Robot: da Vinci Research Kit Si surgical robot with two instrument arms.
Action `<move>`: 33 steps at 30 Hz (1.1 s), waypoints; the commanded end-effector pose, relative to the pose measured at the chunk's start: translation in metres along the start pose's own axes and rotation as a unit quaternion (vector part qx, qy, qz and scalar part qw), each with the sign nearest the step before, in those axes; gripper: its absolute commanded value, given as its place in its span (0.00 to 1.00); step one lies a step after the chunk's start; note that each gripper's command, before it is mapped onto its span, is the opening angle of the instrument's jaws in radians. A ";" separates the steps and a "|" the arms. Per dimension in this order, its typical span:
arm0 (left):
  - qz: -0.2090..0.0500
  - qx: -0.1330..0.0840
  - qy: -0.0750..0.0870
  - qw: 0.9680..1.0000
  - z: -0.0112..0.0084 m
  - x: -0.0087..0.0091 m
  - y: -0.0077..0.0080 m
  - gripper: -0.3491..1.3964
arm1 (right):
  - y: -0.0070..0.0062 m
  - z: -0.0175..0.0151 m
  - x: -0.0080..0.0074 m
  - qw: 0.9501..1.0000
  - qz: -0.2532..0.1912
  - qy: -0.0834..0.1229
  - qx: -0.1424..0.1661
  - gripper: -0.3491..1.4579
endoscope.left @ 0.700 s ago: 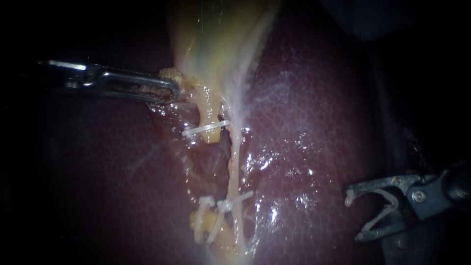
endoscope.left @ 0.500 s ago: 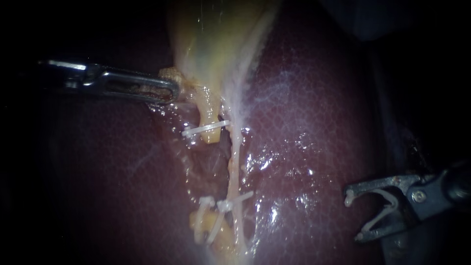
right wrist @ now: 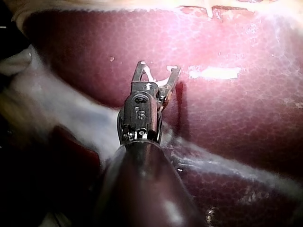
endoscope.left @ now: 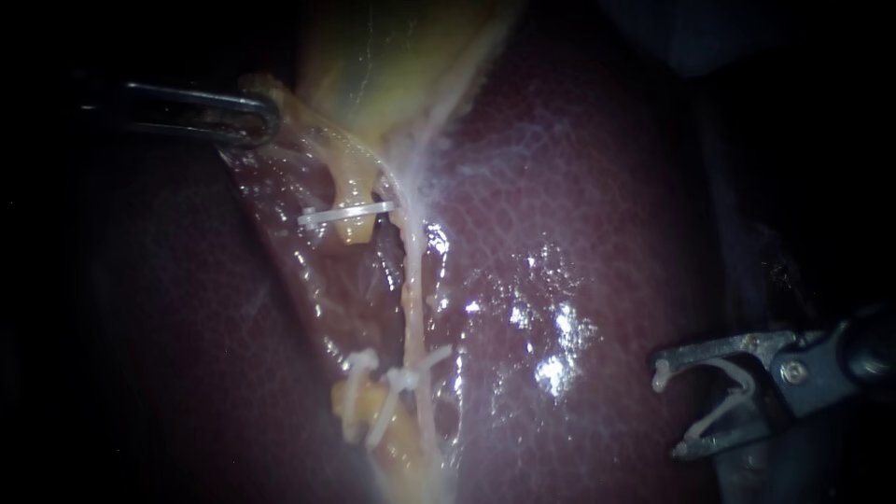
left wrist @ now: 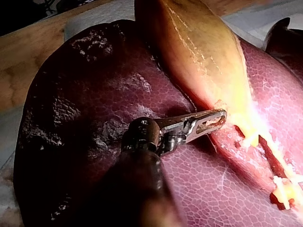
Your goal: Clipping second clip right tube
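Note:
My left instrument (endoscope.left: 254,114) comes in from the upper left, its jaws shut on the edge of the yellow gallbladder (endoscope.left: 392,65); the left wrist view shows the same grip (left wrist: 212,123). The thin pale right tube (endoscope.left: 412,280) runs down over the liver (endoscope.left: 579,215) and carries one white clip (endoscope.left: 418,371) low down. A short left tube stub (endoscope.left: 353,201) carries another clip (endoscope.left: 343,214). My right instrument (endoscope.left: 672,414) waits at the lower right, well away from the tubes. Its jaws stand wide apart with an open white clip (endoscope.left: 735,381) seated between them, as in the right wrist view (right wrist: 156,72).
A lower yellow stub (endoscope.left: 369,411) beside the right tube bears more white clips. Wet glare lies on the liver (endoscope.left: 551,336) between the tubes and my right instrument. Dark background lies beyond the liver's right side.
My left instrument has pulled the gallbladder edge up and to the left, stretching the tubes and clips leftward. My right instrument has stayed where it was.

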 end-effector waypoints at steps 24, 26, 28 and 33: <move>0.001 -0.005 -0.002 1.000 0.0003 0.0003 -0.0006 0.00 | 0.0052 0.0057 0.0038 0.969 0.179 0.168 0.018 0.46; 0.001 -0.005 -0.002 1.000 0.0004 0.0003 -0.0007 0.00 | 0.0056 0.0063 0.0038 0.966 0.192 0.174 0.022 0.46; 0.000 -0.005 -0.002 1.000 0.0004 0.0002 -0.0007 0.00 | 0.0061 0.0069 0.0038 0.962 0.205 0.181 0.026 0.46; 0.000 -0.005 -0.002 1.000 0.0005 0.0002 -0.0008 0.00 | 0.0069 0.0089 0.0036 0.949 0.239 0.202 0.042 0.46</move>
